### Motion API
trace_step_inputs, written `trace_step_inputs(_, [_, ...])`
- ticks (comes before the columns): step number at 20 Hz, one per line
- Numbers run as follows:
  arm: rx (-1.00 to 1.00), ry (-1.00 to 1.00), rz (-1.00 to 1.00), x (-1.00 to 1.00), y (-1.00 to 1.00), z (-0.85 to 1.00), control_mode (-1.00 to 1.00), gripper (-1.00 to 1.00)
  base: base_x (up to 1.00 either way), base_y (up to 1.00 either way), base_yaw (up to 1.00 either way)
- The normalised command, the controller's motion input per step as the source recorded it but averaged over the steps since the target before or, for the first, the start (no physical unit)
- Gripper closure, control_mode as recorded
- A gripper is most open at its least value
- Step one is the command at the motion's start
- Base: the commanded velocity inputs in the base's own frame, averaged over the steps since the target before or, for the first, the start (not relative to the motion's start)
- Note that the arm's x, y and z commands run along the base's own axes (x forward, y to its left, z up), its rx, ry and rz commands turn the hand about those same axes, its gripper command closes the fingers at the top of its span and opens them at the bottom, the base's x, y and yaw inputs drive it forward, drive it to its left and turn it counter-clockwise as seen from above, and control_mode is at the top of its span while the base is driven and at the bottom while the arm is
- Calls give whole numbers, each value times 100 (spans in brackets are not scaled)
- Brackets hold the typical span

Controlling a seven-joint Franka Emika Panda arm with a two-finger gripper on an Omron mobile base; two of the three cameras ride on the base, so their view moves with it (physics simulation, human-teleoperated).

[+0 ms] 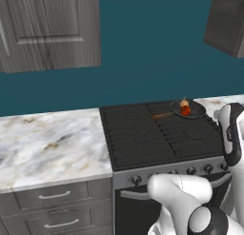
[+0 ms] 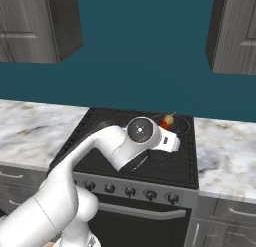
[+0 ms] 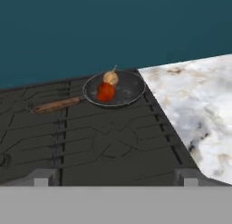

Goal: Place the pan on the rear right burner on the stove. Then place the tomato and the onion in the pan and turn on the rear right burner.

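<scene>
1. While the jaws [image 3: 115, 177] stand wide open and empty above the stove [image 3: 113, 141], the pan [image 3: 127, 88] sits on the rear right burner [image 3: 136, 105].
2. Tomato [image 3: 105, 91] and onion [image 3: 110, 77] lie touching inside it.

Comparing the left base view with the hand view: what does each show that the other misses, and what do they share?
Left base view adds: the knobs along the front of the stove, the drawers under the left counter, the wall cabinets and the robot's arm.
Hand view adds: the pincer, its two fingertips standing wide apart with nothing between them.
Both share: the pan at the stove's rear right, its handle pointing left, with the tomato and the onion inside, side by side.
</scene>
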Motion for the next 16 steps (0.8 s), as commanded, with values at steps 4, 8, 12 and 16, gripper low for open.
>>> trace_step_inputs(4, [-4,-15,6,-66,0,-2,-100,-100,0,0,0])
trace_step_inputs(8, [-4,-17,6,-49,0,-1,-100,-100,0,0,0])
trace_step_inputs(12, [-4,-16,6,-35,0,-3,-100,-100,0,0,0])
trace_step_inputs(16, [-3,-13,8,-25,0,-15,-100,-100,0,0,0])
